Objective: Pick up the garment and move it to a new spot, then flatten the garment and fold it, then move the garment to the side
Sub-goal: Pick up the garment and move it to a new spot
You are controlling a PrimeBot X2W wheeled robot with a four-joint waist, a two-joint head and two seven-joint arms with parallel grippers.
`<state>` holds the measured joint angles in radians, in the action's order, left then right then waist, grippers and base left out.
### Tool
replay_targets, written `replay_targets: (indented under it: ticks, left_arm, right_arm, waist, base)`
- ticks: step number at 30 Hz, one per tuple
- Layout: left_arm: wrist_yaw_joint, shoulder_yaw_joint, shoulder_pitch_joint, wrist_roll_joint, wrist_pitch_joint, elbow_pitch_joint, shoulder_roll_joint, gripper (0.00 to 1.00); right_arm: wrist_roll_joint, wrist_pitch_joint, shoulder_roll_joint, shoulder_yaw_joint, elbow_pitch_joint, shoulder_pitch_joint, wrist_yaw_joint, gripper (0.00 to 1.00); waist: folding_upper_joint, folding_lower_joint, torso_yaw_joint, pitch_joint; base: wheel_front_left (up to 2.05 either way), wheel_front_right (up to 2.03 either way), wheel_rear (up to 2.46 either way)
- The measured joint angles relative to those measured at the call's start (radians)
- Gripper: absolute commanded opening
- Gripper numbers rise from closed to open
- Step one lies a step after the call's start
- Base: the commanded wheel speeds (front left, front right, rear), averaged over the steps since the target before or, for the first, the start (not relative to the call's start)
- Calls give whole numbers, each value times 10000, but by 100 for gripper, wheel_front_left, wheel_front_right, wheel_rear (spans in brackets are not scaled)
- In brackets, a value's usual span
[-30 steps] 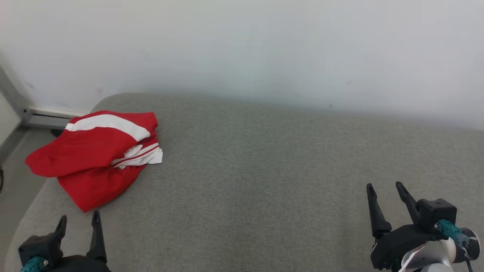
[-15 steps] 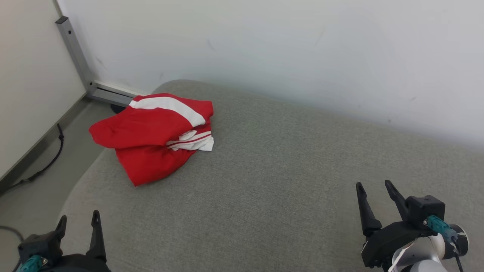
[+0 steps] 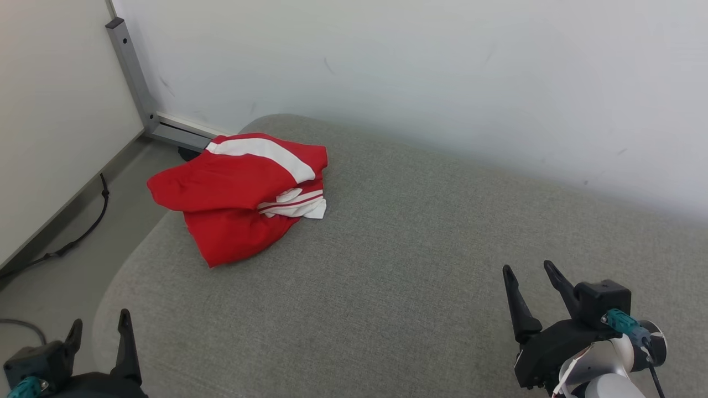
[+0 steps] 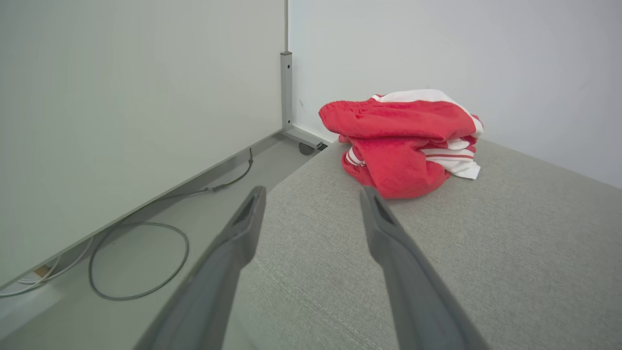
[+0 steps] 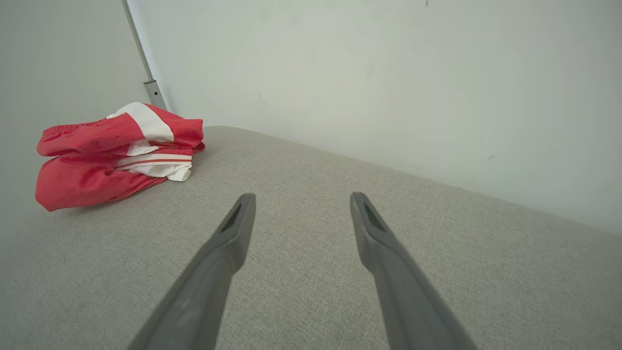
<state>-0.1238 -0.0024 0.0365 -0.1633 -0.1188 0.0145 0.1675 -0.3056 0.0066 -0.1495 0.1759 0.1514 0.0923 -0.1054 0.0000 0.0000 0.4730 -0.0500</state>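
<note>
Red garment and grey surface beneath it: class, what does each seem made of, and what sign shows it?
The red garment: probably thin matte knit fabric; it crumples in soft folds, waistband gathered. The grey surface: seemingly woven upholstery, matte; fine weave grain shows.

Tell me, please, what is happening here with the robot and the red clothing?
Nothing is held yet. A crumpled red and white garment lies near the far left corner of the grey cushion. The left gripper is open at the cushion's near left edge, short of the garment; the right gripper is open over the near right side. Neither touches it.
</note>
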Motion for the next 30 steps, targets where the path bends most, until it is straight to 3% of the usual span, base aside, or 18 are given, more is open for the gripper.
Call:
replay_targets:
  ticks: [9, 20, 30]
  left_arm:
    - [412, 12, -537, -694, -226, 410, -65, 100]
    - [1379, -190, -3800, -1097, -972, 1862, 604, 100]
    - [1785, -21, -6011, -1561, -1636, 3908, 859, 100]
  right_arm:
    - [0, 21, -6, 31, 92, 14, 35, 100]
    - [33, 127, -128, 90, 115, 505, 165, 100]
    - [98, 291, -349, 38, 148, 834, 188, 100]
  waist:
    - [0, 0, -355, 119]
    - [0, 1, -745, 411]
    - [0, 1, -1336, 681]
  base:
    - [0, 0, 0]
    - [0, 0, 0]
    - [0, 0, 0]
